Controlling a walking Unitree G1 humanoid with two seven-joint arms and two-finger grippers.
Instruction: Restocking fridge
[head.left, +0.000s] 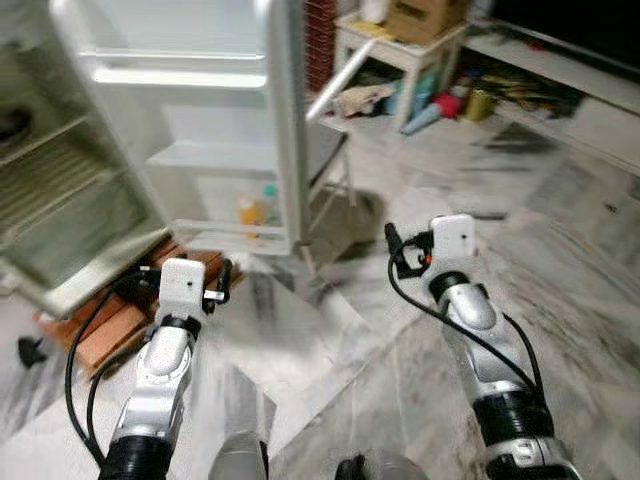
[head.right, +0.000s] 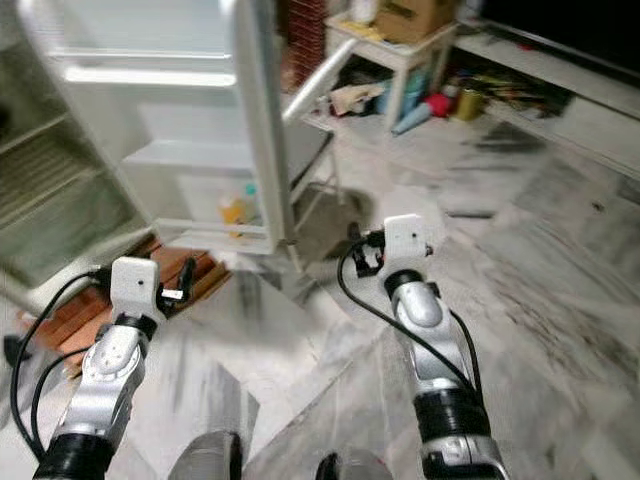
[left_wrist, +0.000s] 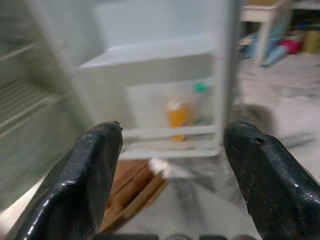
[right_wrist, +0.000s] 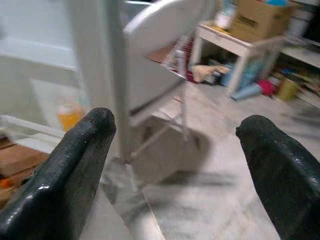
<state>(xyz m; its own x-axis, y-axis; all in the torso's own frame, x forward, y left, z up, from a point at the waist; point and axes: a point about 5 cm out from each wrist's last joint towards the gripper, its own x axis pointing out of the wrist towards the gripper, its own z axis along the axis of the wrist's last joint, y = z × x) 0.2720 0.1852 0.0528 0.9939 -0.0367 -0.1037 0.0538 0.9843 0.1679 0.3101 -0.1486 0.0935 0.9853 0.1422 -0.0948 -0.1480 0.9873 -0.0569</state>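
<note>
Fridge (head.left: 60, 190) stands open, an orange bottle (head.left: 248, 212) on its lowest door shelf (head.left: 235, 238). Left gripper (left_wrist: 170, 165) and right gripper (right_wrist: 172, 160) hang spread and empty above the floor (head.left: 560, 250).

All our views are motion-blurred. The fridge (head.left: 60, 190) runs off the left and top edges of our head views, so we can't see its full interior; shelf contents are unreadable. In the door's (head.left: 215, 120) lowest shelf we make out an orange bottle (left_wrist: 177, 114) and something with a green cap (left_wrist: 201, 88), both too smeared to identify. The clutter under the white table (head.left: 400, 45) is too small and blurred to tell apart. The cardboard box (right_wrist: 260, 20) on it is cut by the top edge. Our wrist views crop the left fingers (left_wrist: 85, 185) and right fingers (right_wrist: 65, 185) at the bottom edge.
</note>
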